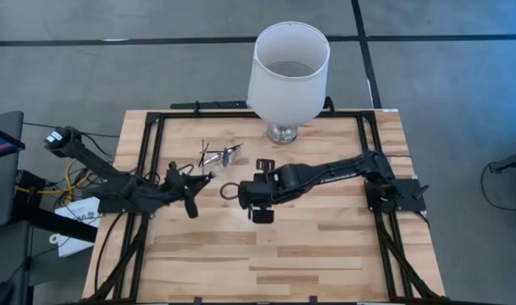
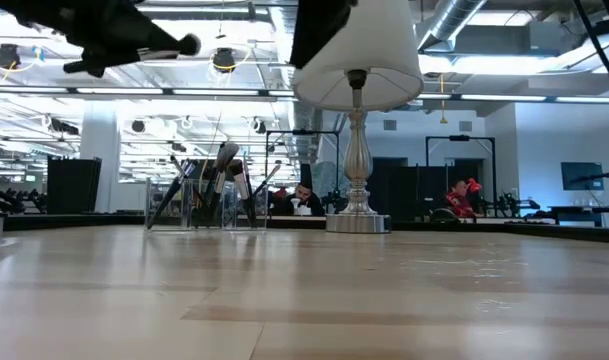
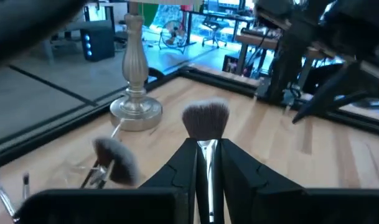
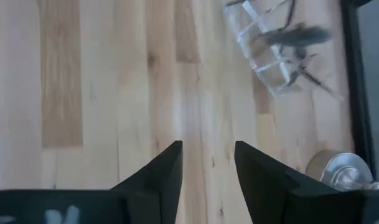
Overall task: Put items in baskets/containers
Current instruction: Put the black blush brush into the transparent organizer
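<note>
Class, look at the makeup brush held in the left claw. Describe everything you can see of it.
The makeup brush has a full, rounded head of dark bristles with paler tips, a silver ferrule and a slim handle. The left claw is shut on the ferrule and handle, holding the brush in the air above the wooden table, touching nothing else.

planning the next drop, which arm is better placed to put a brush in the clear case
Left. Its gripper is shut on a brush, near the clear case. The right gripper is open, holding nothing.

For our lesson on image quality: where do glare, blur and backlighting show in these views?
Low view: bright ceiling lights leave the lampshade backlit. Left wrist view: the left pincer grips a brush, near edges blurred. Right wrist view: the clear case glints.
</note>
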